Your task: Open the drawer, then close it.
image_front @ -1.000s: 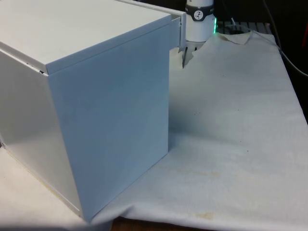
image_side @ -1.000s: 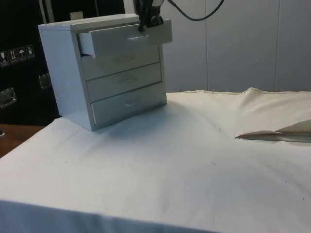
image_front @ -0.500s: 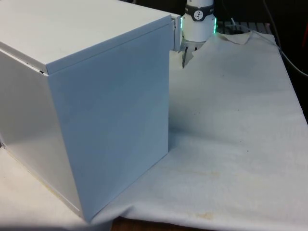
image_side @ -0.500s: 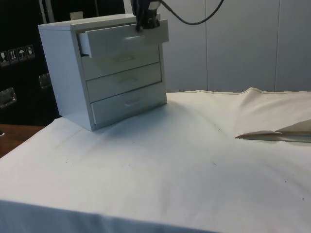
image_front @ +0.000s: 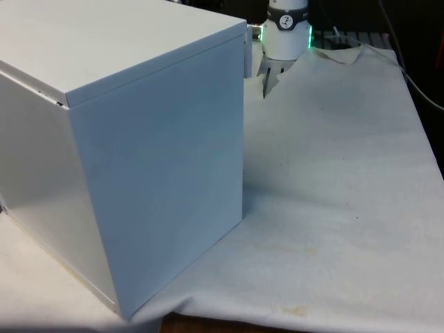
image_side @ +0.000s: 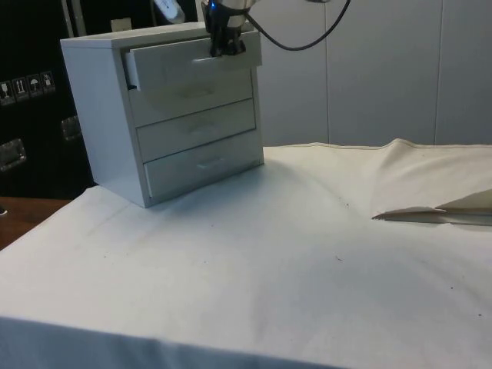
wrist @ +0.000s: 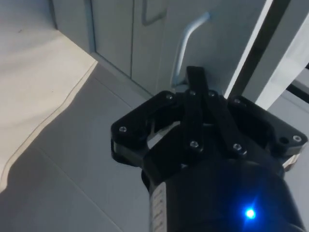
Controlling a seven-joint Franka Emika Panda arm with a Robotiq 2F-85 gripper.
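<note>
**Fingers pinched together at the top drawer's handle**

Fingers (wrist: 193,96) of the black gripper (image_side: 224,48) look drawn together, tips pressed up by the metal handle (wrist: 186,36) of the top drawer (image_side: 184,65). That drawer sticks out slightly from the white chest of drawers (image_side: 165,115), which stands on the white cloth (image_side: 307,254); the three drawers beneath sit flush.

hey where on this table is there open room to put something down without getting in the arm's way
The white cloth is bare from the chest of drawers out to the folded cloth edge, and along the near edge. It is crowded right at the chest's front, where the gripper is at the top drawer.
</note>
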